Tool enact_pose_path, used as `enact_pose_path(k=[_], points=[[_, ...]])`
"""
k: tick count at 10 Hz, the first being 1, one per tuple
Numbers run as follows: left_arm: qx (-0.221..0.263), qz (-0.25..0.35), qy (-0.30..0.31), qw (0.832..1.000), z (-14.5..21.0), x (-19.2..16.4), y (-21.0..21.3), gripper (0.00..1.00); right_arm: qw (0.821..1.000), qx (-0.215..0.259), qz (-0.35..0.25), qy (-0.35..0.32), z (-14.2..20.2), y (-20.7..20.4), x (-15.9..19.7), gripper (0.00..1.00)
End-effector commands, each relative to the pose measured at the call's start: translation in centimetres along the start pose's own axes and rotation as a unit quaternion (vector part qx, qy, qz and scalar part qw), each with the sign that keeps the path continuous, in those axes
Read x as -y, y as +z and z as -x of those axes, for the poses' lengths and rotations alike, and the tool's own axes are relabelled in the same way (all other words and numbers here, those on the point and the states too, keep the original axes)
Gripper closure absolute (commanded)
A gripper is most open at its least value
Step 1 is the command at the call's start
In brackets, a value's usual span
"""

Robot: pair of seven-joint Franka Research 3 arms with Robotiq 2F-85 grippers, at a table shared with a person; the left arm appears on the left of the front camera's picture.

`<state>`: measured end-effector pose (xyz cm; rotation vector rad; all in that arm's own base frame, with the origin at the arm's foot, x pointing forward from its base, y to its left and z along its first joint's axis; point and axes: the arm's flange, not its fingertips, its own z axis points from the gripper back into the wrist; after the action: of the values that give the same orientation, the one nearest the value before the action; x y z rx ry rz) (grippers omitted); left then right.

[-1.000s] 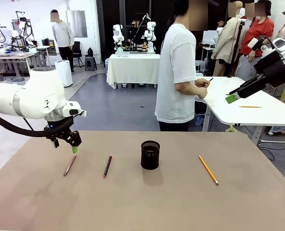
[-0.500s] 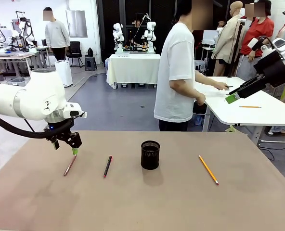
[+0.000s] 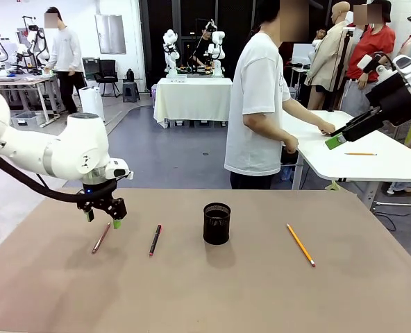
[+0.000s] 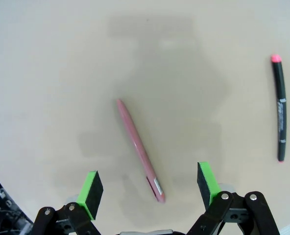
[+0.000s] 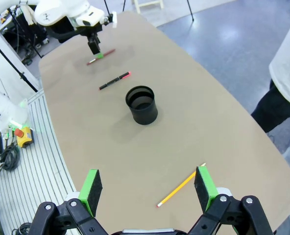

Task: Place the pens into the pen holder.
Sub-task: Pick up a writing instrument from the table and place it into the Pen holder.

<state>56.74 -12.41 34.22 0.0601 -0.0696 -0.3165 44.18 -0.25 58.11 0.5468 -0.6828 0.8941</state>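
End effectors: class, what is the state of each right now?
Left end effector: open, above the pink pen, holding nothing.
Right end effector: open, empty.

Nothing could be read in any view. The black pen (image 4: 279,110) carried a short run of white print along its barrel in the left wrist view (too small and blurred to make out a single letter). The brownish-pink pen (image 4: 139,149) bore a small pale patch near its lower end, and no characters could be told on it either.
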Motion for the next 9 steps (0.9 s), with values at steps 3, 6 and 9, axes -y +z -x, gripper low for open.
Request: enact_pose_path(k=[3, 6, 9], points=[[-0.021, -0.015, 0.038, 0.999, -1.7, 0.0, -1.9, 0.00, 1.000, 0.005, -0.002, 0.002, -0.1, 0.0, 0.0, 0.00], [-0.022, 0.014, 0.047, 0.999, -1.3, -0.9, -3.0, 0.00, 1.000, 0.005, -0.002, 0.002, -0.1, 0.0, 0.0, 0.00], [-0.017, 0.018, 0.054, 0.998, -1.1, -1.4, -3.5, 0.05, 1.000, 0.005, -0.002, 0.002, -0.1, 0.0, 0.0, 0.00]])
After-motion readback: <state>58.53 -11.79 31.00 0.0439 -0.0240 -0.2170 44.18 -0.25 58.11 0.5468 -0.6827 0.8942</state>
